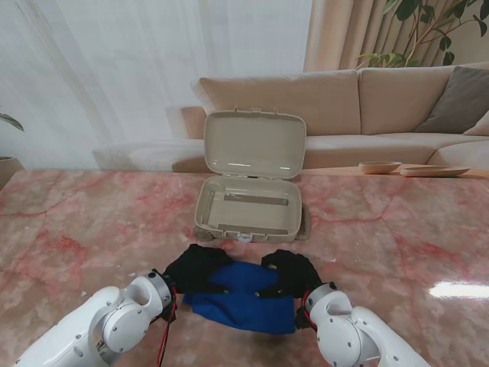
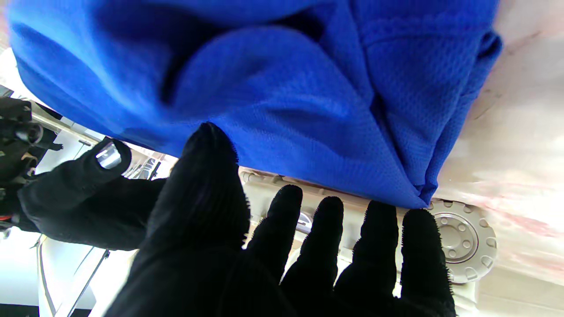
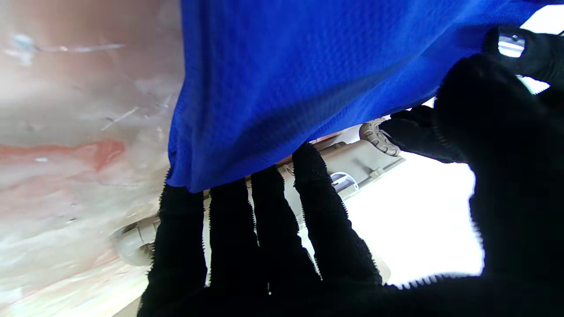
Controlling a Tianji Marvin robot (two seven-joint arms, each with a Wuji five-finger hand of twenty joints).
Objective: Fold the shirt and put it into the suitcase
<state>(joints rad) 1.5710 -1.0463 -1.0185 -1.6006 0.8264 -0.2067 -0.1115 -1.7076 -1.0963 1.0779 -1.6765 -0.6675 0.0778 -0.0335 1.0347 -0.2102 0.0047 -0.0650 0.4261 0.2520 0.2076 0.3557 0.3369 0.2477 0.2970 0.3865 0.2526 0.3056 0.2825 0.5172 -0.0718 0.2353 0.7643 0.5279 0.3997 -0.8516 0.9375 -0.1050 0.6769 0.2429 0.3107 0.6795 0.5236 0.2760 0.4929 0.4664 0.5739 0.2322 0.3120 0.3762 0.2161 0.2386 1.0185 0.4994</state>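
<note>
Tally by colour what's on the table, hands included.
Blue: 1, shirt
Beige: 1, suitcase, open
Black: 2, left hand and right hand, both holding the shirt
Total: 4

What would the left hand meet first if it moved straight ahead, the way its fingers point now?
Probably the near wall of the open suitcase: the left hand, holding the blue shirt, points toward it, with bare table between. Depth is unclear.
</note>
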